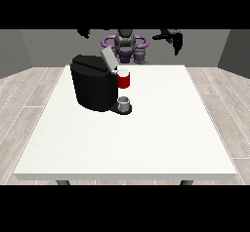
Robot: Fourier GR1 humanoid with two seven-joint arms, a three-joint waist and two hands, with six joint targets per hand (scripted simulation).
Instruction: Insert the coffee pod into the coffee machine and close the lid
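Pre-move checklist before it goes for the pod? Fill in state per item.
1. Coffee machine lid raised: ok.
2. Coffee pod location: cannot tell.
3. Cup on the machine's base: ok.
4. Hand at the view's right off the machine: ok.
5. Hand at the view's left off the machine: ok.
6. Pod in either hand: no.

Single front view from across the bench [127, 143].
The raised camera looks down its length at the small, distant robot [125, 43] facing back from the far edge.
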